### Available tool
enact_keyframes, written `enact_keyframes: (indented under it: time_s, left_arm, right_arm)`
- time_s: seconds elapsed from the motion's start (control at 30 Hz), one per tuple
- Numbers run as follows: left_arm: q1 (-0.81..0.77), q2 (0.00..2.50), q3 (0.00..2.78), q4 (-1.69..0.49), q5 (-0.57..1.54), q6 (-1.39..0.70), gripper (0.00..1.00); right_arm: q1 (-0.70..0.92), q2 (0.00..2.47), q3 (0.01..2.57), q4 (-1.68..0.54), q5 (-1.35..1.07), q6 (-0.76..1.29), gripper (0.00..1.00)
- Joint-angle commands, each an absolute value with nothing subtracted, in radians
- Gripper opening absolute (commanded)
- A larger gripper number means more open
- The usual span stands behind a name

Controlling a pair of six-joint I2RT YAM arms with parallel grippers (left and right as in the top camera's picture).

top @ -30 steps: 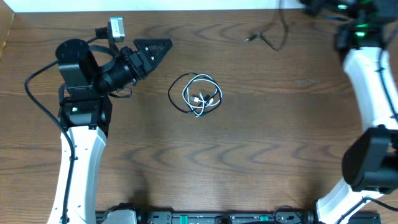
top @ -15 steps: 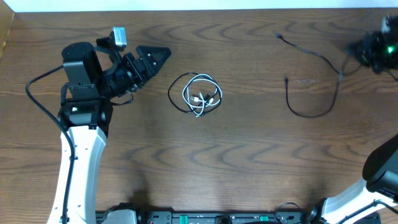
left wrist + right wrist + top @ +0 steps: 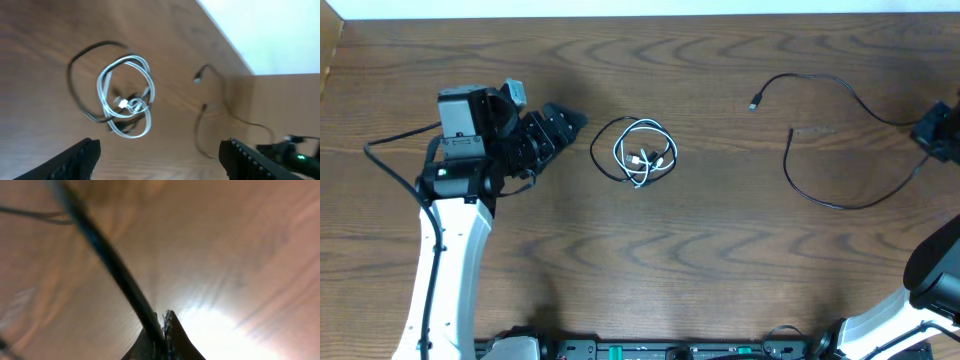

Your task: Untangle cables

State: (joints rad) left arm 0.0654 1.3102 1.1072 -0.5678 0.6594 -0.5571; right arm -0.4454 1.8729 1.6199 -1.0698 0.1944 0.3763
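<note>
The coiled white cable (image 3: 642, 152) lies just ahead of my open, empty left tool (image 3: 575, 120); my far right tool (image 3: 162, 330) pinches the black cable (image 3: 840, 205).

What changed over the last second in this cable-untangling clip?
The right gripper, shut on the long thin black cable, carried it from the far middle of the overhead view out to the right edge, drawing it into a wide open loop. The open left gripper swung down, closer to the coiled white cable. That coil stayed where it was.
</note>
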Motion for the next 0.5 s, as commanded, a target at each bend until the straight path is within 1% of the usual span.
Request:
enact_keyframes:
  time_s: [0.0,0.03,0.07,0.1,0.27,0.33,0.37,0.4,0.47]
  left_arm:
    - [0.049,1.335,1.117,-0.599,0.57,-0.474,0.8]
    - [0.041,1.346,1.117,-0.603,0.545,-0.474,0.8]
    - [0.034,1.354,1.117,-0.602,0.533,-0.474,0.8]
    - [0.027,1.36,1.117,-0.601,0.529,-0.474,0.79]
    - [-0.005,1.392,1.117,-0.601,0.525,-0.42,0.7]
    - [-0.019,1.409,1.117,-0.602,0.49,-0.411,0.68]
    - [-0.027,1.419,1.117,-0.601,0.469,-0.411,0.67]
    - [-0.035,1.43,1.117,-0.601,0.445,-0.411,0.64]
    - [-0.052,1.45,1.117,-0.598,0.406,-0.411,0.39]
  right_arm:
    - [-0.448,1.853,1.585,-1.066,0.312,0.429,0.4]
    - [-0.448,1.853,1.573,-1.066,0.312,0.428,0.79]
    - [-0.448,1.853,1.57,-1.066,0.312,0.418,0.93]
    - [-0.448,1.853,1.567,-1.068,0.312,0.393,0.99]
    - [-0.445,1.852,1.598,-1.084,0.296,0.35,0.99]
    - [-0.438,1.852,1.629,-1.092,0.21,0.344,0.99]
    - [-0.434,1.852,1.641,-1.091,0.141,0.332,0.99]
    - [-0.428,1.852,1.65,-1.088,0.035,0.306,0.98]
    - [-0.416,1.852,1.651,-1.072,-0.147,0.242,0.86]
